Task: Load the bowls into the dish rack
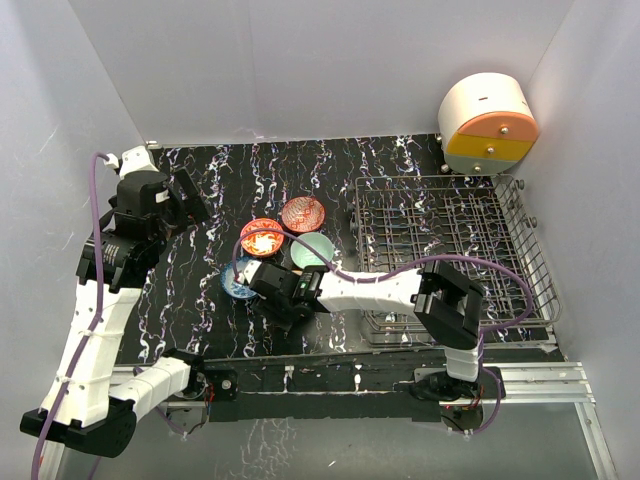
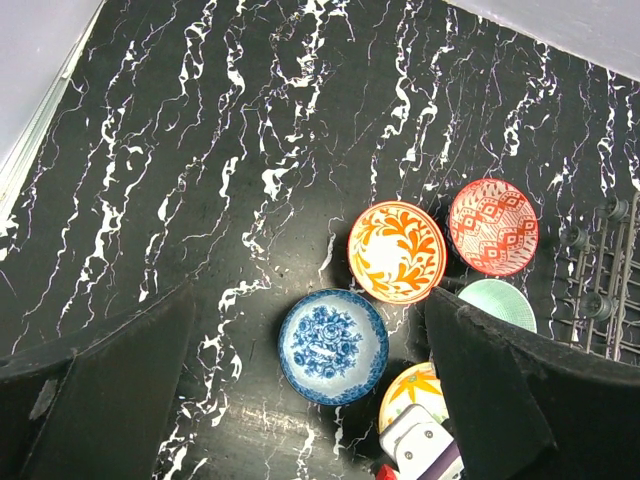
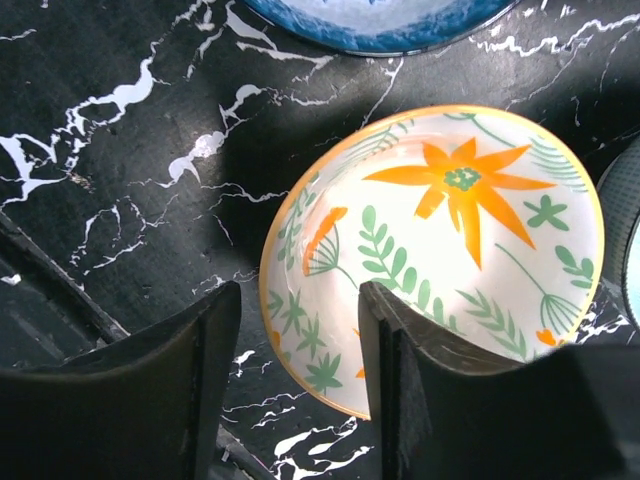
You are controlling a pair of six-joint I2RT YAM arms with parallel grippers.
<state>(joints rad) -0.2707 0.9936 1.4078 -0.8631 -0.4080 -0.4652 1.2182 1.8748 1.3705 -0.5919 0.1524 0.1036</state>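
Black marbled table [image 1: 200, 300]: bore all five bowls upright in one close cluster, with the dish rack beside them.
Right gripper [image 3: 300, 310]: was spread and low over the cluster, straddling the near rim of the cream bowl.
Right fingers [image 3: 195, 370]: one sat outside the bowl's wall and the other over its inside. A thin dark gap showed beside the outer one, so nothing was pinched.
Cream bowl [image 3: 440, 250]: had an orange flower and green sprigs inside, and its rim ran between the right fingers.
Blue bowl [image 2: 332, 346]: lay just past the right fingertips and, in the left wrist view, below the gap of the left gripper.
Left gripper [image 2: 310, 295]: was spread wide, raised above the table and held nothing.
Orange bowl [image 2: 396, 251]: lay ahead of the left gripper, just beside the blue bowl.
Red bowl [image 2: 493, 226]: lay beyond the orange bowl, towards the left gripper's right finger.
Teal bowl [image 2: 497, 303]: was partly hidden behind that same finger.
Dish rack [image 1: 450, 250]: grey wire, stood to the right gripper's right with every bowl outside it.
Drawer unit [image 1: 487, 125]: white, orange and yellow, stood past the rack's far corner.
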